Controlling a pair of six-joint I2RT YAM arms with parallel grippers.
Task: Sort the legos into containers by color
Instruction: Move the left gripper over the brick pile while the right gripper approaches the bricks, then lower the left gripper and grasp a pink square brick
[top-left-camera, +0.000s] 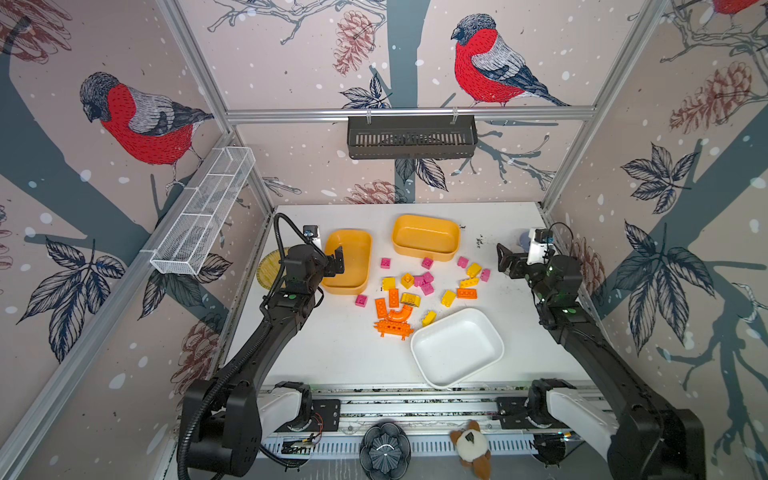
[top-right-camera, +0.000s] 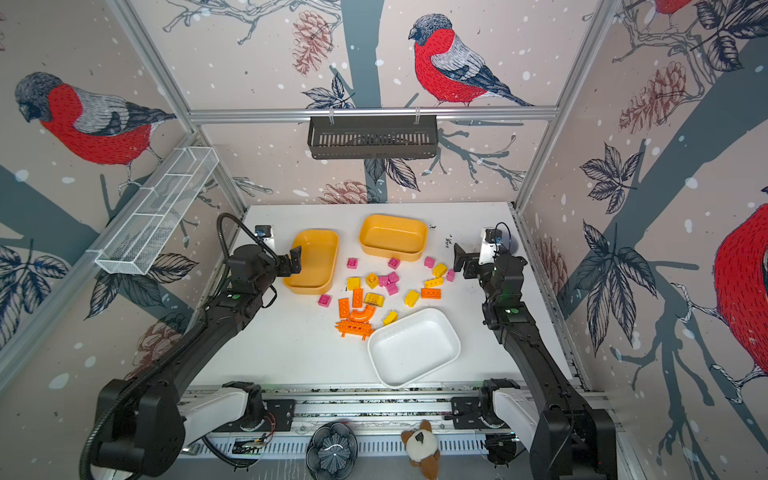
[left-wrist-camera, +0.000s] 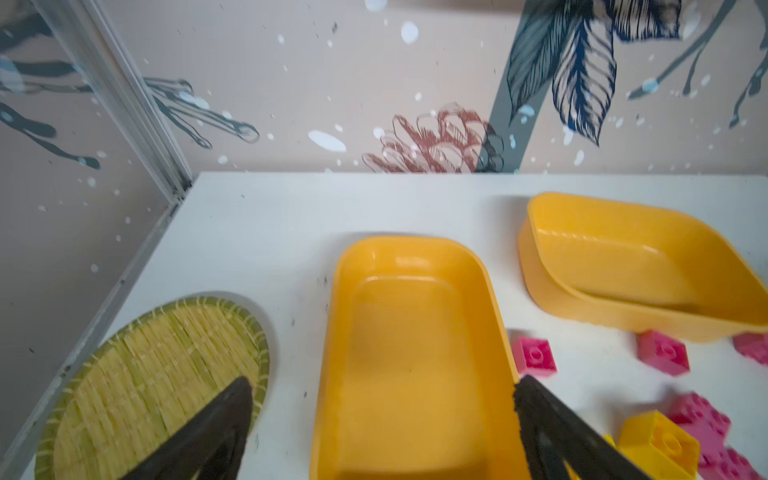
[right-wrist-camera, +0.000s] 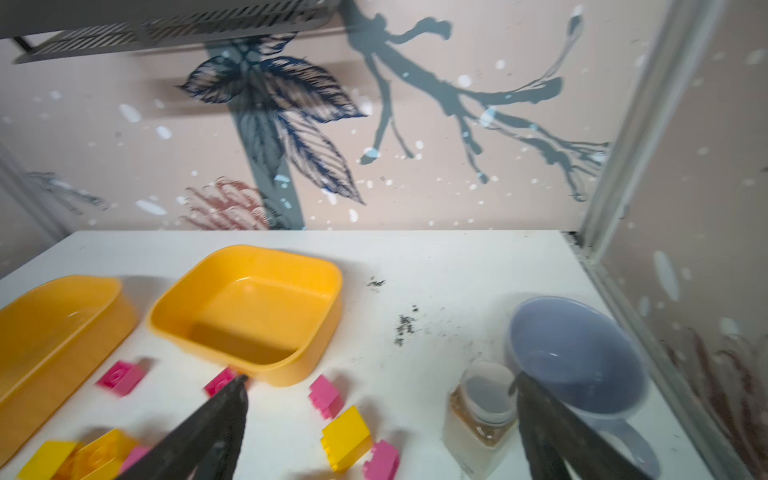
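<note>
Legos (top-left-camera: 415, 286): all loose on the white table (top-left-camera: 332, 357), scattered in the middle between the three tubs, none inside a tub
Pink cube (top-left-camera: 361, 300): lies alone just beside the near corner of the left yellow-orange tub (top-left-camera: 355, 266); other pink cubes are mixed with yellow ones in the heart of the scatter and below the far tub
Orange arch (top-left-camera: 401, 314): grouped with the orange studded plates at the near left of the scatter, the spiky bar (top-left-camera: 392, 328) right in front of it
Yellow block (top-left-camera: 429, 318): at the far rim of the white tub (top-left-camera: 457, 347), perhaps touching it; the top views are too coarse to say
Far yellow-orange tub (top-left-camera: 426, 237): upright and empty, as are the other two
Left gripper (top-left-camera: 338, 262): released, jaws spread wide with nothing between them, hovering over the left side of the left yellow-orange tub; in the left wrist view one finger stands over the woven plate (left-wrist-camera: 158, 365), the other at the tub's rim on the lego side
Right gripper (top-left-camera: 506, 259): released too, jaws wide and bare, raised at the right of the scatter, near the grey-blue bowl (right-wrist-camera: 577, 357) and a small jar (right-wrist-camera: 482, 407)
</note>
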